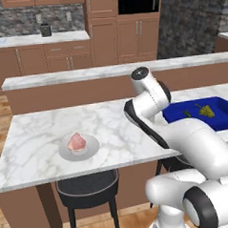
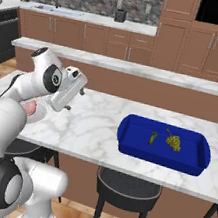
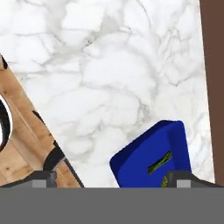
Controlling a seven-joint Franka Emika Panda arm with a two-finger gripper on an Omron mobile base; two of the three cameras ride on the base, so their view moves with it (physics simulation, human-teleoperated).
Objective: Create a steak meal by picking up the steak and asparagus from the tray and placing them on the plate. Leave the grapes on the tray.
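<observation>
The pale pink steak (image 1: pixel 76 142) lies on the round grey plate (image 1: pixel 91 148) at the left of the marble counter; in the right base view the steak (image 2: pixel 29 107) peeks out behind my arm. At the counter's right stands the blue tray (image 1: pixel 221 119), holding the dark green asparagus (image 1: pixel 186 114) and the yellow-green grapes (image 1: pixel 206 111). They show again in the tray (image 2: pixel 132 133) as the asparagus (image 2: pixel 152 137) and the grapes (image 2: pixel 174 141). My gripper (image 2: pixel 75 100) hangs open and empty over the bare counter between plate and tray. In the hand view the gripper (image 3: pixel 113 180) has the tray (image 3: pixel 140 159) and asparagus (image 3: pixel 158 162) at the lower edge.
A higher marble ledge (image 1: pixel 85 74) runs along the back of the counter. Dark stools (image 1: pixel 87 189) stand under the front edge, and another stool (image 2: pixel 128 185) sits below the tray. Wood floor lies in front of the counter.
</observation>
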